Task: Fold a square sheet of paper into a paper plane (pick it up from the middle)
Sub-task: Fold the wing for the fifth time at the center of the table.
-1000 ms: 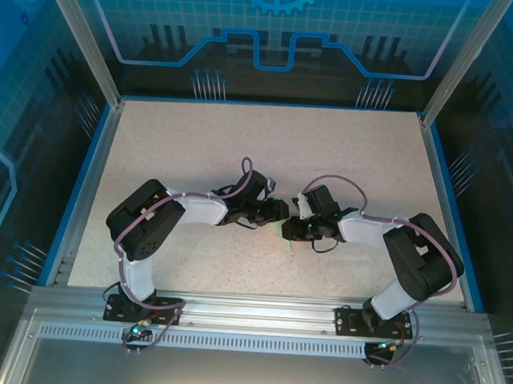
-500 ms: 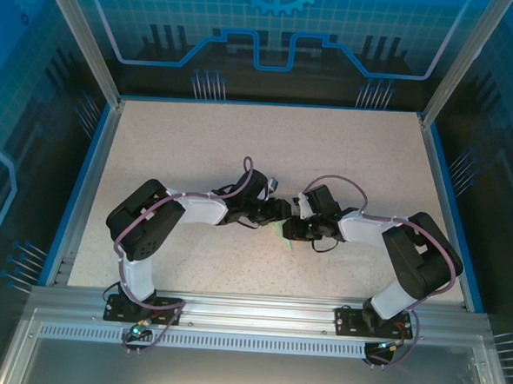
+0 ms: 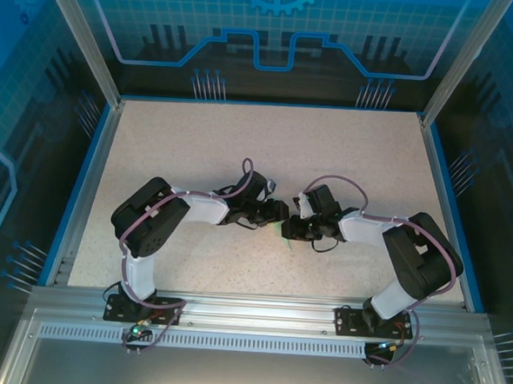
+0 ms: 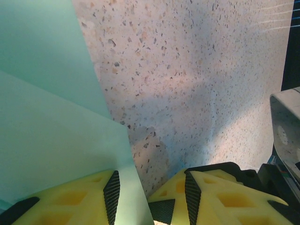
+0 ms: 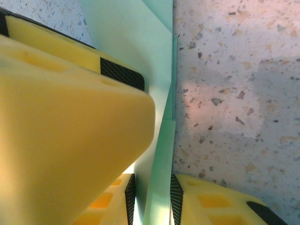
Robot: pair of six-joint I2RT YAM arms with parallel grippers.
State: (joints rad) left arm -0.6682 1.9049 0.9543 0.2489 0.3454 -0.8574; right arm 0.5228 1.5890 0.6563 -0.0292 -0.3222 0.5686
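The left gripper (image 4: 151, 180) gapes over an edge of the folded mint-green paper (image 4: 47, 140) — the right gripper (image 5: 152, 187) sits narrow around its crease, pinching or not unclear.

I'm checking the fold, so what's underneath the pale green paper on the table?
The pale mint-green folded paper lies on the speckled beige tabletop, one layer overlapping another. Anything directly beneath the sheet is covered from sight.

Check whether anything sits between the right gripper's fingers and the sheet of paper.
Nothing visible does. The paper runs straight into the narrow gap between the pads of the right gripper, with no other object in between.
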